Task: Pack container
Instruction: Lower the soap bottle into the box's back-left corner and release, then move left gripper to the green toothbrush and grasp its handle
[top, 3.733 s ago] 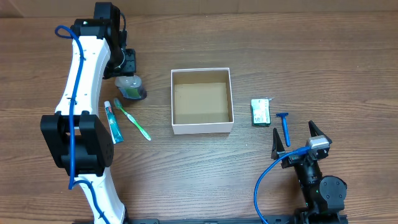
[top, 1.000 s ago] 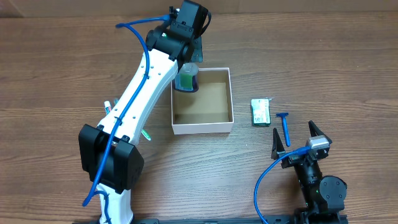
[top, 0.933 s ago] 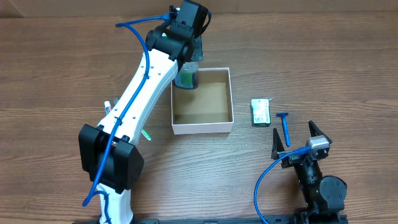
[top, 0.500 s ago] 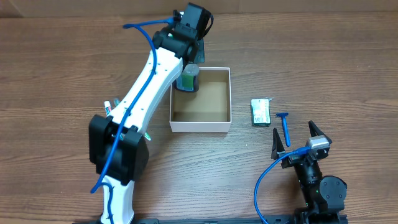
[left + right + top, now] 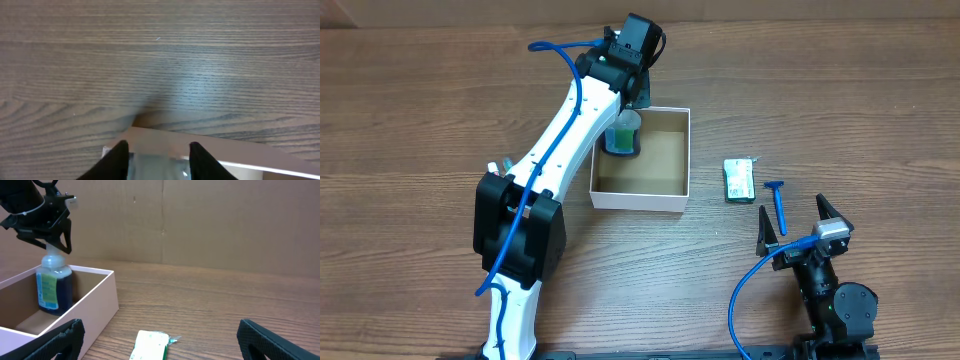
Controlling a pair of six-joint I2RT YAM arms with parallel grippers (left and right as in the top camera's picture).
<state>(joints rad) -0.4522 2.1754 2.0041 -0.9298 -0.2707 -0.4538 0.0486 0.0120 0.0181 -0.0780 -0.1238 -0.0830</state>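
The left end effector [image 5: 628, 108] stood directly above the upright bottle [image 5: 621, 138] in the far-left corner of the container [image 5: 638, 201], straddling its top; it was opening to release the bottle.

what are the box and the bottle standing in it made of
Container: looks like cardboard, with thin walls, matte white outside and plain brown inside. Bottle: probably clear plastic, since dark blue liquid shows through it; the green label could be paper or film.
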